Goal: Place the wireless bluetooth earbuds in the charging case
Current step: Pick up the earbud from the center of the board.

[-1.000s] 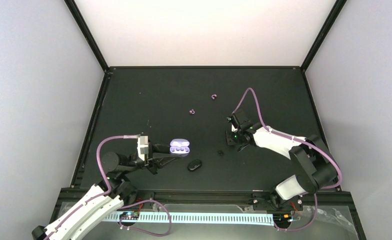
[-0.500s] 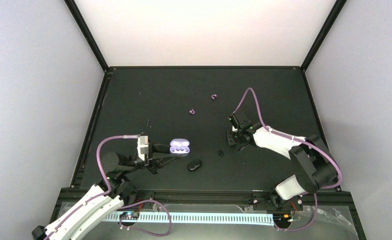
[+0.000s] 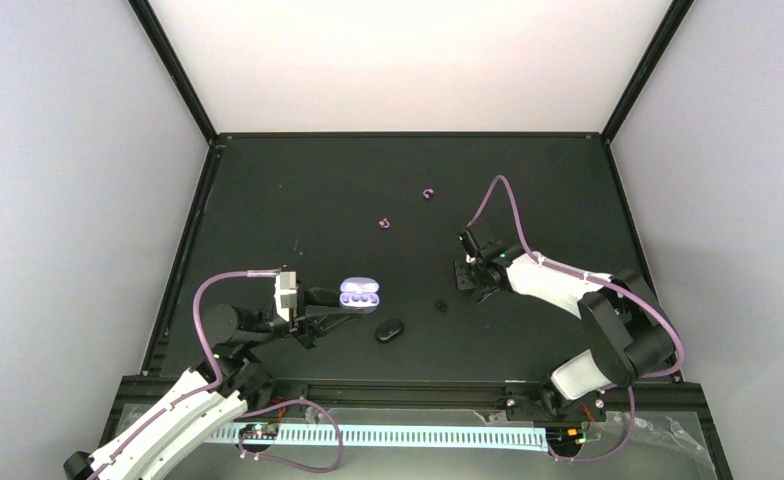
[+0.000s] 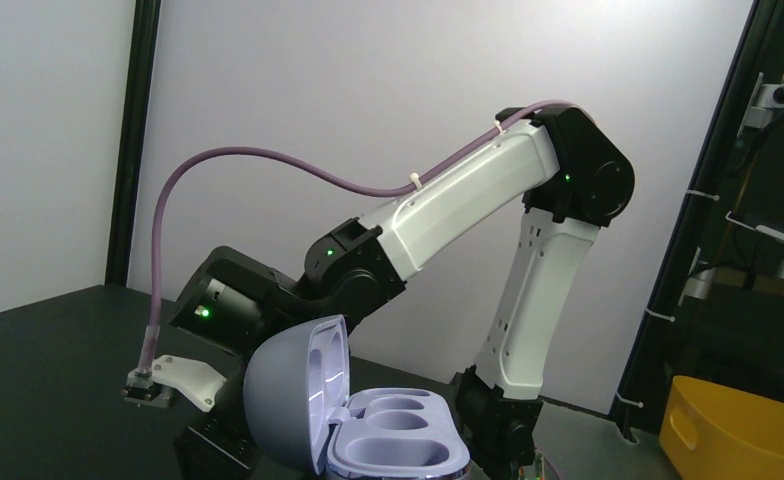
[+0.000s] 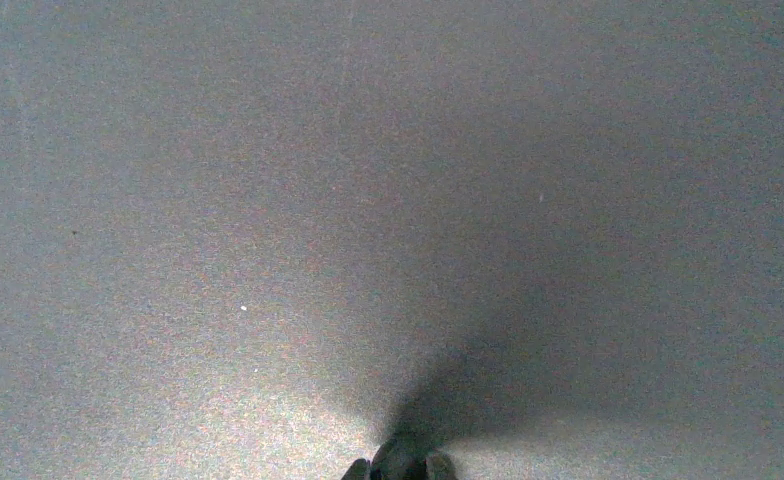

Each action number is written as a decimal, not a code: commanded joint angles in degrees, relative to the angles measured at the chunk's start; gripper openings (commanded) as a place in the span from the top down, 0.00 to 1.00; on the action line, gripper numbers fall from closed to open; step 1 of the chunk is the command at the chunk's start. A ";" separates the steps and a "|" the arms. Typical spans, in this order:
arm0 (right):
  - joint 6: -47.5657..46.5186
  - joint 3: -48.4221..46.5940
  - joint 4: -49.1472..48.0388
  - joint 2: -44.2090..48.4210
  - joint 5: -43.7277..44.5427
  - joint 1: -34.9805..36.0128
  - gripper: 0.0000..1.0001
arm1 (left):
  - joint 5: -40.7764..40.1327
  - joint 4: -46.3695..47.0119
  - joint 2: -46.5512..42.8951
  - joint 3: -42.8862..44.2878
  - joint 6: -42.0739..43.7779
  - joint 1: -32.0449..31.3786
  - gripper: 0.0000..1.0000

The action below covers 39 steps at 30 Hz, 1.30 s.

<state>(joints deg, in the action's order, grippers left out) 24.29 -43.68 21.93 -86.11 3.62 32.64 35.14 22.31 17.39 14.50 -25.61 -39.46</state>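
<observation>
Your charging case (image 4: 368, 420) reads pale lavender throughout, lid and wells alike. You have the near earbud (image 3: 384, 223) and far earbud (image 3: 428, 193) in glossy pinkish-purple; the oval case (image 3: 389, 329) and small bud (image 3: 441, 305) black on a matte black table (image 3: 298, 190). Your left arm (image 3: 183, 405) and right arm (image 3: 553, 282): white shells, black joints, mauve cables. Background bin (image 4: 758, 430): yellow.
</observation>
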 commanded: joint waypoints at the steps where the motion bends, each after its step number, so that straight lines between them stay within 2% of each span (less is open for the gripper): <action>1: -0.64 -0.39 1.50 0.18 1.86 -0.38 0.88 | -0.51 0.83 0.54 1.23 0.43 -0.21 0.99; 8: -0.66 -0.53 1.76 0.12 1.86 -0.43 0.81 | -0.51 0.72 0.54 1.23 0.38 -0.19 0.99; 13: -0.66 0.09 1.76 0.71 1.96 -0.43 0.80 | -0.58 0.81 0.71 1.23 0.39 -0.21 0.99; 24: -0.61 0.20 2.34 1.37 3.19 -0.48 0.85 | -0.46 1.08 0.87 1.23 0.38 -0.20 0.98; 34: -1.06 -1.08 2.92 1.37 3.37 -0.46 0.85 | -0.34 1.00 0.79 1.32 0.30 -0.22 0.98; 39: -1.27 -0.62 3.07 1.73 3.35 -0.48 0.90 | -0.29 1.15 0.95 1.33 0.30 -0.20 0.98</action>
<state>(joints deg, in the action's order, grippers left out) 23.86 -43.59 24.49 -85.84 5.56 32.38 35.11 22.35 18.11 14.50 -25.61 -39.46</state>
